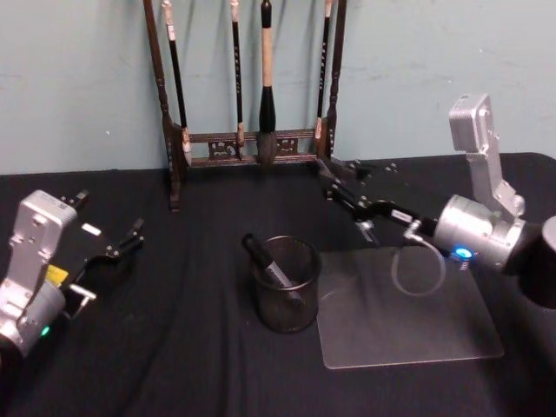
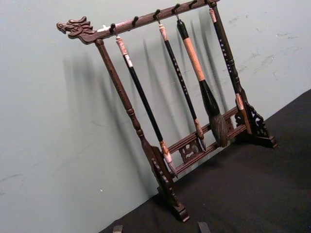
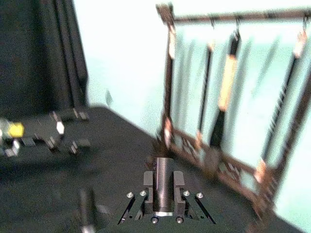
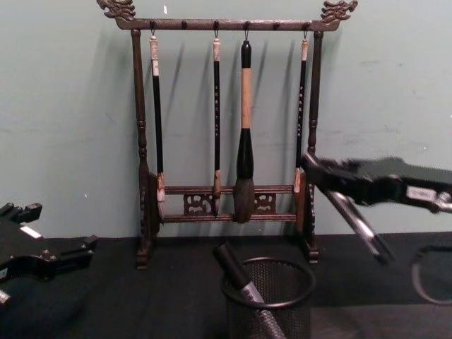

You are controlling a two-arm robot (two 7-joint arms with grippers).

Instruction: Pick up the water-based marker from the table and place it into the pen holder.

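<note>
The water-based marker (image 1: pixel 268 262) leans inside the pen holder (image 1: pixel 286 283), below and left of the right gripper (image 1: pixel 334 187), whose fingers are closed on a dark object, while the left gripper (image 1: pixel 122 248) idles with spread fingers.

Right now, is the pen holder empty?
No, in the head view a dark marker leans inside the black mesh pen holder, its top poking above the rim.
</note>
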